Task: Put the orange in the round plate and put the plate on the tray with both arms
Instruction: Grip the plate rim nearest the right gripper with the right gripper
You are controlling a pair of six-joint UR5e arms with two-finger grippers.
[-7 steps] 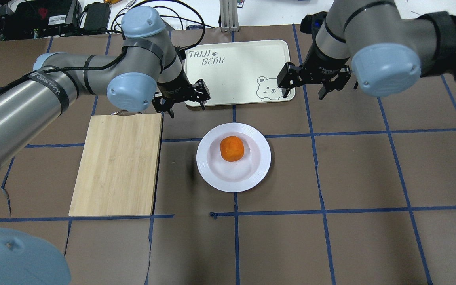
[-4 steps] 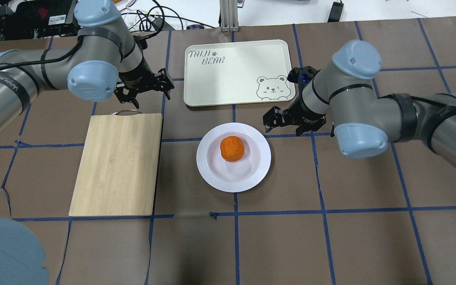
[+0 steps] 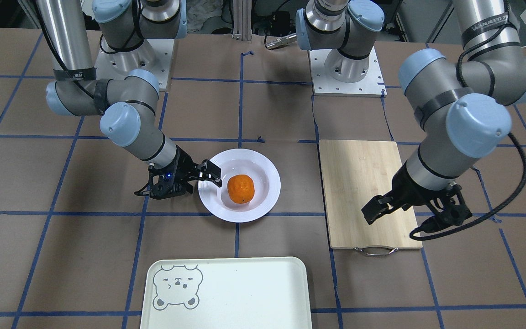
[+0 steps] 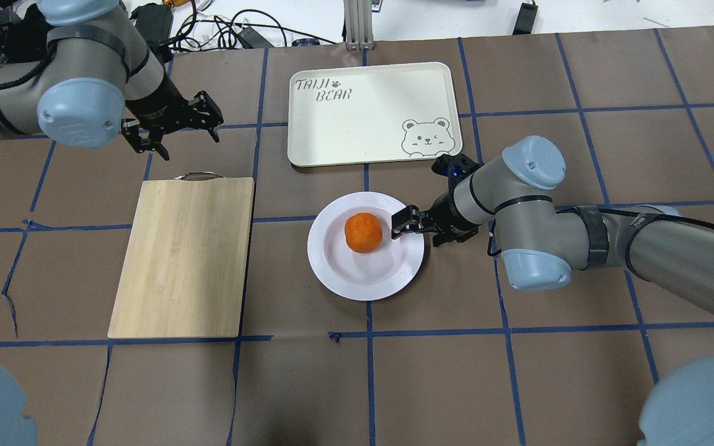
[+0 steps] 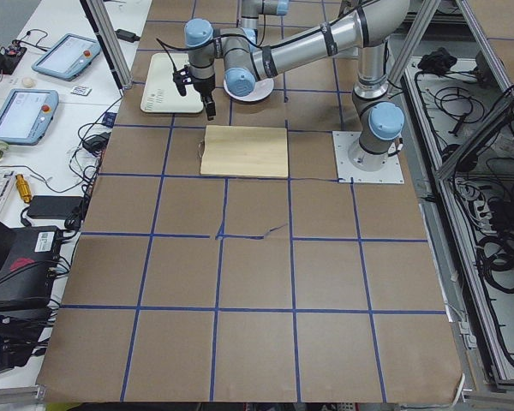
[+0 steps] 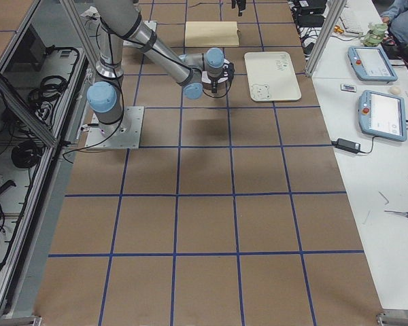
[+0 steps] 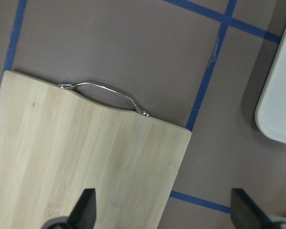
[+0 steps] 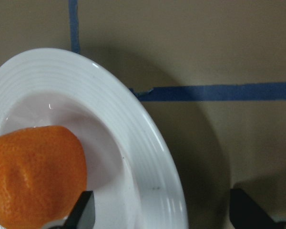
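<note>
The orange (image 4: 363, 232) (image 3: 240, 188) (image 8: 35, 176) sits in the sunken centre of the round white plate (image 4: 363, 282) (image 3: 244, 214) (image 8: 148, 157) at mid-table. My right gripper (image 4: 419, 230) (image 3: 197, 183) (image 8: 162, 214) is open and low at the plate's right rim. One finger is over the plate beside the orange and the other is outside over the table. The cream tray (image 4: 369, 111) (image 3: 235, 292) (image 7: 279, 109) lies bare behind the plate. My left gripper (image 4: 177, 136) (image 3: 413, 214) (image 7: 164, 214) hangs open and holds nothing, above the table left of the tray.
A bamboo cutting board (image 4: 183, 257) (image 3: 363, 192) (image 7: 76, 157) with a metal handle (image 7: 105, 93) lies left of the plate, just below the left gripper. Cables and electronics sit past the table's far edge.
My right gripper dropped from beside the tray's bear corner to the plate's right rim. My left gripper swung left, away from the tray's front corner, to beyond the cutting board's handle.
</note>
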